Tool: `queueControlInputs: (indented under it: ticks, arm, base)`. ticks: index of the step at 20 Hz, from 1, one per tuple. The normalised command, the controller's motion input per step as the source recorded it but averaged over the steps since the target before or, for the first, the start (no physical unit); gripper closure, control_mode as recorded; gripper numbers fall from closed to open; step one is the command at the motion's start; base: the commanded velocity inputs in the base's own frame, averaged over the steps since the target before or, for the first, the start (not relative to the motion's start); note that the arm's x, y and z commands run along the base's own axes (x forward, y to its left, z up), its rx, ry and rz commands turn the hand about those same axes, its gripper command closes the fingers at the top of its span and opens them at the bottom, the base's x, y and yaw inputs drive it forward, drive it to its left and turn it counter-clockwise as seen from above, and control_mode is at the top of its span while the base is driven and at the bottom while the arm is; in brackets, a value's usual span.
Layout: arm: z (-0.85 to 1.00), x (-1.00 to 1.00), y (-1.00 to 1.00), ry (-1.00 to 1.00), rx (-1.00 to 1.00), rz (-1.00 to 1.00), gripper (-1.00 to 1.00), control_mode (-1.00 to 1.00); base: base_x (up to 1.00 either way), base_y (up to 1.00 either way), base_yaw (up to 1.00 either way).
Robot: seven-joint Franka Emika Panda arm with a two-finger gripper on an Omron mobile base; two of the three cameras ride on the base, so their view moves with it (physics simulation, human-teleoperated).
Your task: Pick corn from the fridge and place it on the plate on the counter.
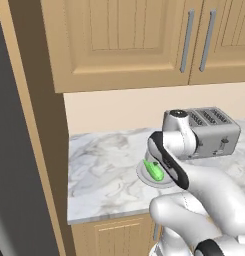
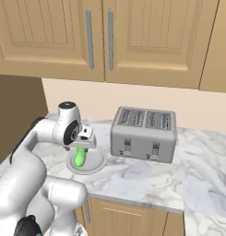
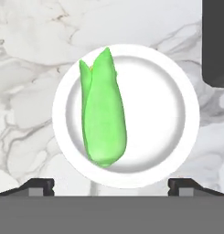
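Note:
The bright green corn [image 3: 104, 114] lies on the round white plate [image 3: 154, 105], left of its middle. The plate [image 1: 143, 175] stands on the marbled counter [image 1: 104, 170] near its front edge, with the corn [image 1: 154, 170] on it. My gripper [image 3: 111, 185] hangs straight above the plate, open, its fingertips [image 3: 40, 185] wide apart and clear of the corn. From the right base view the hand [image 2: 82, 147] sits just over the corn [image 2: 80, 159] and the plate [image 2: 99, 162]. The fridge [image 1: 14, 165] shows as a dark grey slab at far left.
A silver four-slot toaster [image 2: 144, 133] stands on the counter [image 2: 146, 177] right of the plate, close to its rim, and its dark side [image 3: 216, 41] shows in the hand view. Light wooden wall cabinets [image 1: 124, 40] hang above. A wooden panel [image 1: 44, 150] bounds the counter's left end.

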Motion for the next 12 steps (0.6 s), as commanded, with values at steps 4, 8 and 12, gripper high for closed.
queueControlInputs:
  ticks: [4,8,12]
  arm:
    - [0.89,-0.56,0.14,0.0,-0.06,0.0,-1.0,-1.0]
    - [0.77,-0.92,0.06,0.0,-0.03,0.0,-1.0,-1.0]
    - [0.55,-0.83,0.14,-0.02,-0.01,0.0,-1.0,-1.0]
  base:
    - [0.0,0.0,0.0]
    - [0.0,0.0,0.0]
    - [0.0,0.0,0.0]
